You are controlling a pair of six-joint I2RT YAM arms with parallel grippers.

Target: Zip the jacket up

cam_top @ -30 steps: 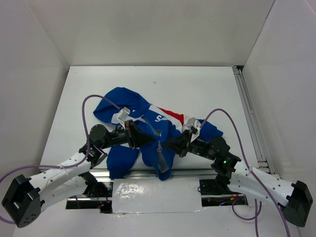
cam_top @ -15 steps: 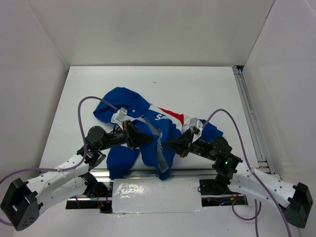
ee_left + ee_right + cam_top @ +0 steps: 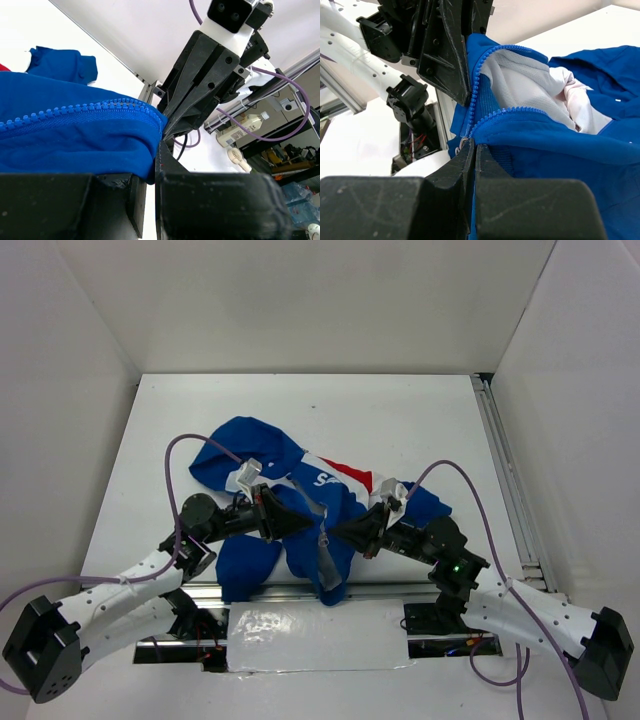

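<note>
The left end effector (image 3: 297, 524) pinches one zipper edge of the jacket (image 3: 262, 448), which lies crumpled on the worktop (image 3: 400, 420) near its front edge. The right end effector (image 3: 340, 530) is clenched on the zipper slider, where the two rows of teeth meet.

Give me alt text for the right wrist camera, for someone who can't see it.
The right gripper, black fingers shut, pinches the blue jacket where its two rows of zipper teeth meet. The rows spread apart above, showing white lining, and the left gripper clamps one row's edge at upper left.
</note>
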